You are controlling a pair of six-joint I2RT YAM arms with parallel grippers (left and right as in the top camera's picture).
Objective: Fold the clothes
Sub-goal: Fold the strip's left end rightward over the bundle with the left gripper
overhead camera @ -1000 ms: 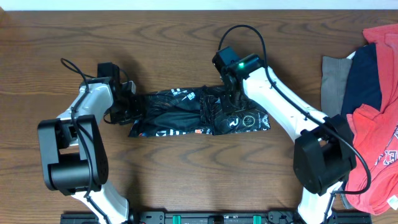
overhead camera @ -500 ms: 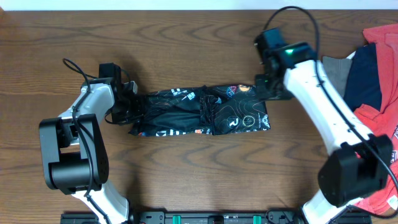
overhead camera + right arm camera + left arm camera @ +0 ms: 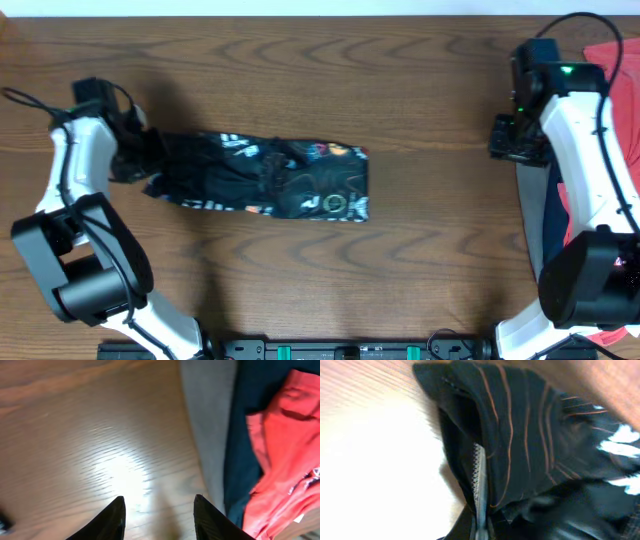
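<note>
The black jersey (image 3: 265, 180) with orange contour lines and white lettering lies folded into a long strip left of the table's middle. My left gripper (image 3: 135, 160) is shut on the jersey's left end. In the left wrist view the black cloth (image 3: 530, 445) fills the right part of the frame, pinched at my jaws (image 3: 481, 527). My right gripper (image 3: 508, 140) is open and empty over bare wood at the far right, well apart from the jersey. In the right wrist view its fingers (image 3: 159, 510) are spread above the table.
A pile of other clothes lies at the right edge: a red T-shirt (image 3: 610, 250), a navy garment (image 3: 575, 120) and a grey one (image 3: 528, 125). They also show in the right wrist view, grey (image 3: 207, 420), navy (image 3: 250, 410) and red (image 3: 285, 450), next to my right fingers.
My left gripper has dragged the jersey to the left. My right gripper has let go of the jersey's right end and moved right, to beside the clothes pile.
</note>
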